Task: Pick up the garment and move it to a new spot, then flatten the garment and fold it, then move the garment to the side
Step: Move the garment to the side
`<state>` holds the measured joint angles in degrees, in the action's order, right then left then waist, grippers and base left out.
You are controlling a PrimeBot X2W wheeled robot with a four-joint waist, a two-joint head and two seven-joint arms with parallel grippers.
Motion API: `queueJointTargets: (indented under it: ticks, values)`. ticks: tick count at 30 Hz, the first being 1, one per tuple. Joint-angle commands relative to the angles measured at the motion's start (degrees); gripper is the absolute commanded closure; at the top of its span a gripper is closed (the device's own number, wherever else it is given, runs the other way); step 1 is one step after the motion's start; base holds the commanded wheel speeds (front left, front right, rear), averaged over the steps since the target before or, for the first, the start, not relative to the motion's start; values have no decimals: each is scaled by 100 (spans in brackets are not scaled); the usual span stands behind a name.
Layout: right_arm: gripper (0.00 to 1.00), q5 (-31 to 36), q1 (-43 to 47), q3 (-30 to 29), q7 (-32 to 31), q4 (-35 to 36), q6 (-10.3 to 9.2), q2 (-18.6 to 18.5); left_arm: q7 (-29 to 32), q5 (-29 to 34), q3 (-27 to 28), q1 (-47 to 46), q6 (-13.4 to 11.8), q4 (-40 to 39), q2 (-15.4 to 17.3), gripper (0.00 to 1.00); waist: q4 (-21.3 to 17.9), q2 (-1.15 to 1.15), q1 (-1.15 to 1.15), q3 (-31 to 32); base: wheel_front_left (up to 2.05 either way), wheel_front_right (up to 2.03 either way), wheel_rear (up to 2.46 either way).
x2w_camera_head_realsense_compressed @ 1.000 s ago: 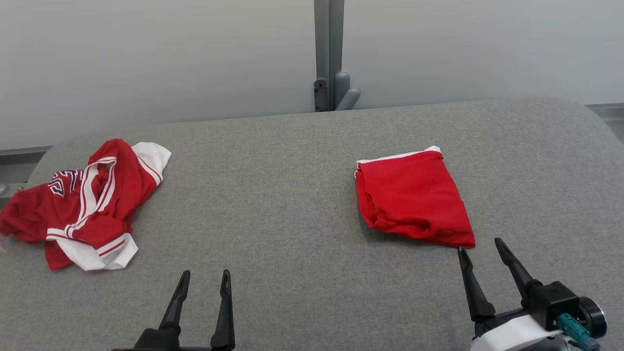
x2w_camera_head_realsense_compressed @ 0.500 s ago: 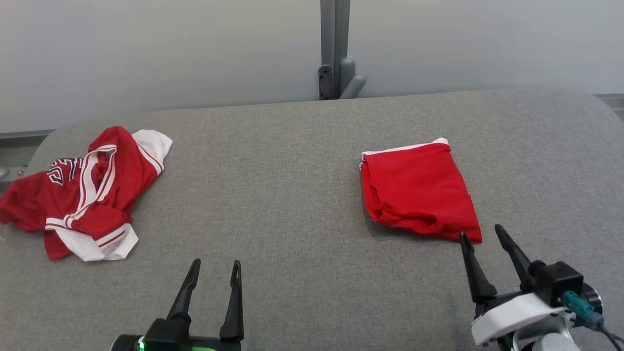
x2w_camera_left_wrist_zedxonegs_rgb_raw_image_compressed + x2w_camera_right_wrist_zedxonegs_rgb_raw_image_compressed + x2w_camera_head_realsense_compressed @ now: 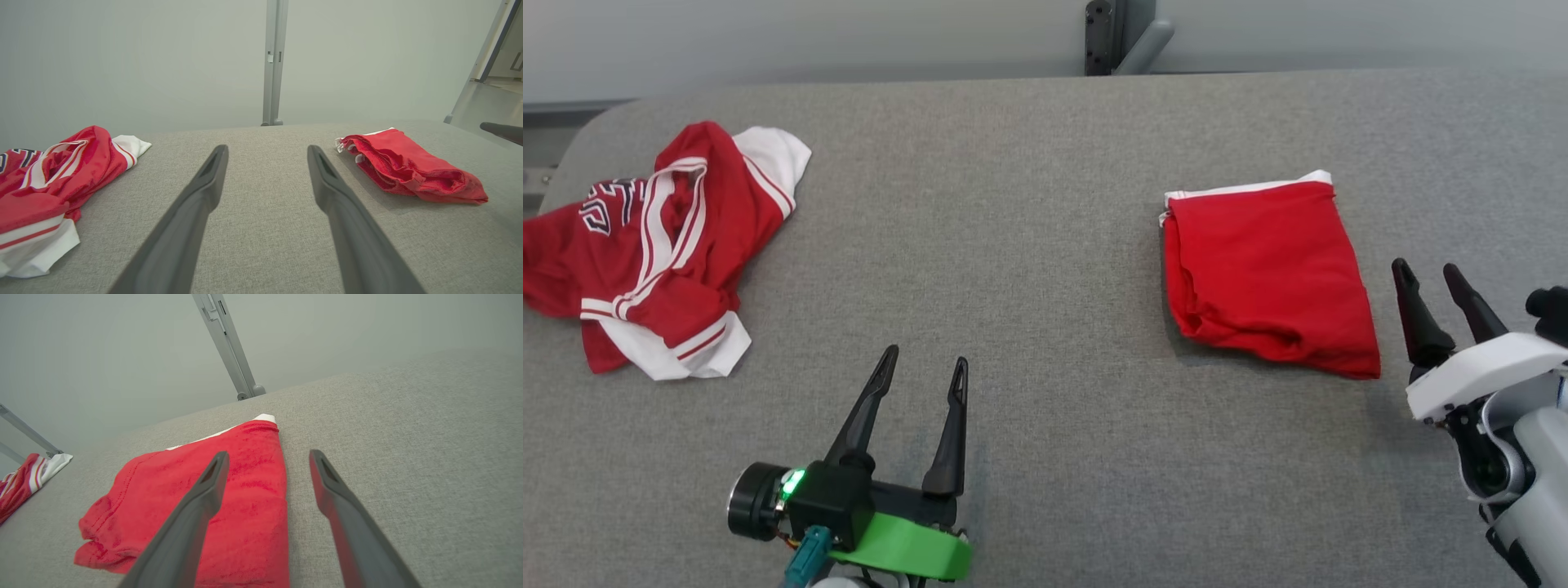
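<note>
A crumpled red and white jersey [image 3: 662, 245] lies at the table's left end. A folded red garment [image 3: 1266, 273] with a white edge lies flat toward the right. My left gripper [image 3: 927, 355] stands open over bare cloth near the front, between the two garments and touching neither. My right gripper [image 3: 1424, 265] is open just right of the folded garment's right edge, holding nothing. In the left wrist view the open left gripper [image 3: 267, 149] points between the jersey [image 3: 61, 171] and the folded garment [image 3: 408, 167]. In the right wrist view the right gripper [image 3: 268, 454] straddles the folded garment's [image 3: 171, 498] right edge.
The grey fabric table [image 3: 1045, 204] has rounded corners and a pale wall behind it. A grey metal post [image 3: 1119, 37] rises at the back middle. Bare cloth stretches between the two garments.
The head camera has tilted down. Both arms have reached further onto the table; the right gripper went from below the folded garment's near corner to beside its right edge. Both garments lie unmoved.
</note>
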<state>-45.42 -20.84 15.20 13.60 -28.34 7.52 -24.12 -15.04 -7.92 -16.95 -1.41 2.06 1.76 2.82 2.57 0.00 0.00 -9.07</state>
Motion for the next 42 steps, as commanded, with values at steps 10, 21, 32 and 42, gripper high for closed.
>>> queueJointTargets:
  ticks: [10,21,32,42]
  values:
    - [0,-1702,-830,793,-729,-361,-6,-565,-10,52,-127,-487,122,26,14,0,375,0,0,-939,0,0,0]
    - [70,-2461,-1192,1331,-975,-688,-5,-848,-10,33,-239,-756,147,62,14,0,471,0,0,-1109,0,0,0]
    - [100,-2716,-1239,1776,-696,-393,-5,-1219,-10,114,-178,-628,127,86,14,0,194,0,0,-1015,0,0,0]
    - [100,-2600,-1398,2302,-166,-210,-5,-1305,-10,444,16,-660,305,81,71,0,-777,0,0,-1128,0,0,0]
